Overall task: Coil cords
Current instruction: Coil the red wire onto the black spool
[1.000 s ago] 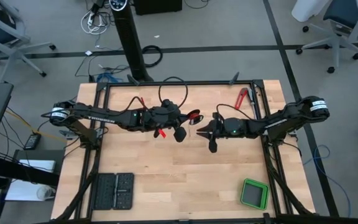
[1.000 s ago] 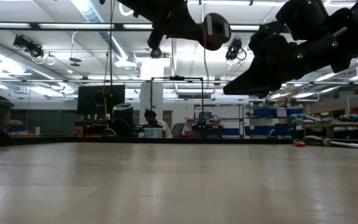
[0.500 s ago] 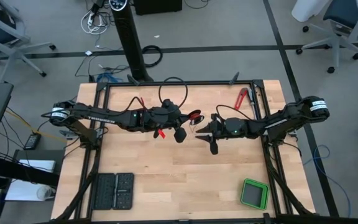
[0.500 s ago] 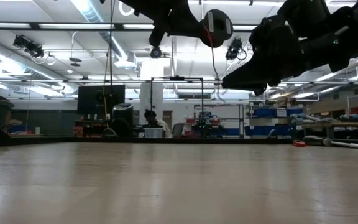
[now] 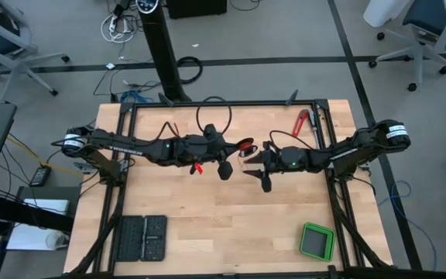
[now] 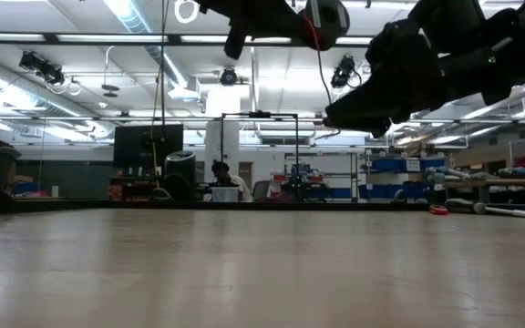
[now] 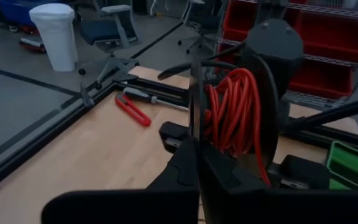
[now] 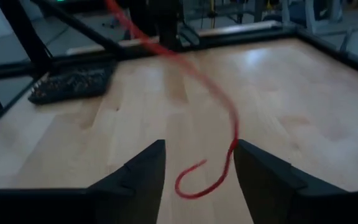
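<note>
The cord is a thin red wire. Most of it is wound into a small red bundle [image 7: 232, 109] sitting on my left gripper [image 7: 196, 74], which is shut and held high over the table's middle [image 5: 238, 149]. A loose tail [image 8: 229, 134] hangs down from the bundle, also visible in the low view [image 6: 323, 64]. The tail's curled end [image 8: 191, 185] dangles between the fingers of my right gripper [image 8: 197, 158]. That gripper is open, just right of the left one [image 5: 250, 163], and touches nothing that I can see. My left gripper carries the bundle of several turns [image 7: 219, 134] wound on a black spool held by its shut fingers, close to the seam between them. I cannot tell whether a strand is pinched in that seam. The fingers point roughly level toward the table's right. The bundle is clear of the table and the tail hangs slack.
A red-handled tool [image 5: 301, 122] lies at the far right by the frame rail. A black cable loop [image 5: 214, 115] on my left arm arches over the far middle. A green box [image 5: 317, 242] sits near the front right corner, and a black tray [image 5: 140, 238] at the front left.
My right gripper has opened partway while staying in place, and the red tail now hangs free between its fingers. My left gripper has tipped upward a little, keeping the bundle.
</note>
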Tool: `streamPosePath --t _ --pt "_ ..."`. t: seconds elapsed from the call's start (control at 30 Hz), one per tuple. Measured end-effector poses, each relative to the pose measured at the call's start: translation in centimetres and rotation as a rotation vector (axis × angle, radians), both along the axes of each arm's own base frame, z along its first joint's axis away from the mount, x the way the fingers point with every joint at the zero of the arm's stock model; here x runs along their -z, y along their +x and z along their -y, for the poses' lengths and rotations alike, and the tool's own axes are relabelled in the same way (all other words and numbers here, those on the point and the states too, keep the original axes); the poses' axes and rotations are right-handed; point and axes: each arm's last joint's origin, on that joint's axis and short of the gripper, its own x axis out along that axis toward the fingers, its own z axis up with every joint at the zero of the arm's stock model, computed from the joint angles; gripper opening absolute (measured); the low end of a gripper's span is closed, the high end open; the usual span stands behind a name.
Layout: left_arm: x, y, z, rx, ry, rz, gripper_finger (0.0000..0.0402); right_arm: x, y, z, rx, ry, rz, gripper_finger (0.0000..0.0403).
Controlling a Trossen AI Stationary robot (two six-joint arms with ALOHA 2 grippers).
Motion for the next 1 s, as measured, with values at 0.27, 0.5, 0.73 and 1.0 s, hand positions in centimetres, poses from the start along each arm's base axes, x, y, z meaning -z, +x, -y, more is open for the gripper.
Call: streamPosePath --t 0.27,0.5,0.73,1.0 --pt "-0.4 0.1 0.1 0.002 0.001 0.039 0.0001 -0.7 0.1 0.1 0.041 -0.012 0.073 0.0175" --pt "-0.4 0.1 0.1 0.002 0.000 0.045 0.0001 -0.7 0.1 0.1 0.050 -0.045 0.069 0.0015" --pt "-0.3 0.1 0.1 0.008 0.016 0.029 0.0001 -0.4 0.1 0.1 0.020 -0.037 0.041 0.0005" --pt "0.4 -0.1 0.2 0.012 0.020 -0.051 0.0001 -0.3 -0.8 1.1 0.165 -0.067 -0.070 0.0002"
